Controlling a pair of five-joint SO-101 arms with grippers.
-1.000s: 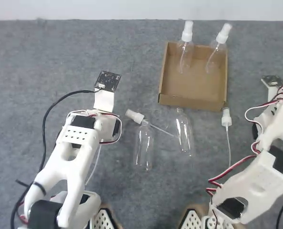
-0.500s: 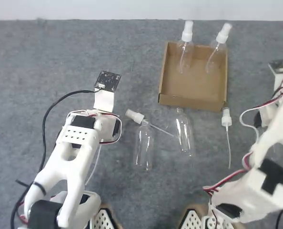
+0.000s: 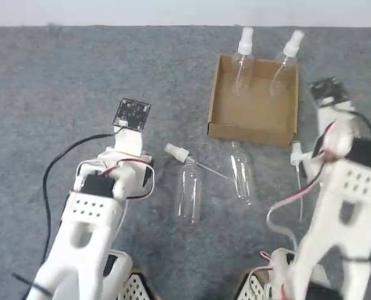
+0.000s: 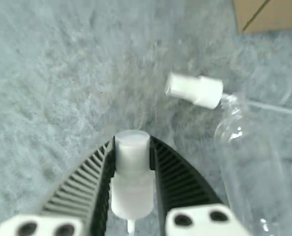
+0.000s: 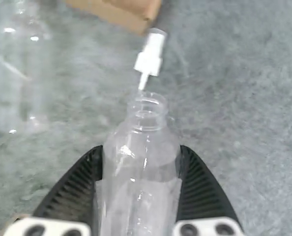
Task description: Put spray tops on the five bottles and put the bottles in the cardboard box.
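My left gripper (image 4: 131, 141) is shut on a white spray top (image 4: 131, 177), held low over the grey carpet. Just beyond it lie another spray top (image 4: 195, 91) and a clear open bottle (image 4: 254, 157). My right gripper (image 5: 141, 151) is shut on a clear bottle (image 5: 146, 113) with no top, its open mouth facing a loose spray top (image 5: 150, 54) on the carpet. The cardboard box (image 3: 224, 94) holds two bottles with spray tops, one (image 3: 243, 62) beside the other (image 3: 284, 62), leaning on its far wall. Two open bottles (image 3: 188, 190) (image 3: 242, 175) lie in front of the box.
A spray top (image 3: 176, 152) lies with its thin tube running across between the two lying bottles. The other loose spray top (image 3: 296, 156) lies by the box's near right corner. Both arms' bases stand at the near edge, with open carpet at the far left.
The right arm has swung in from the far right edge toward the box's near right corner. The left arm has risen slightly.
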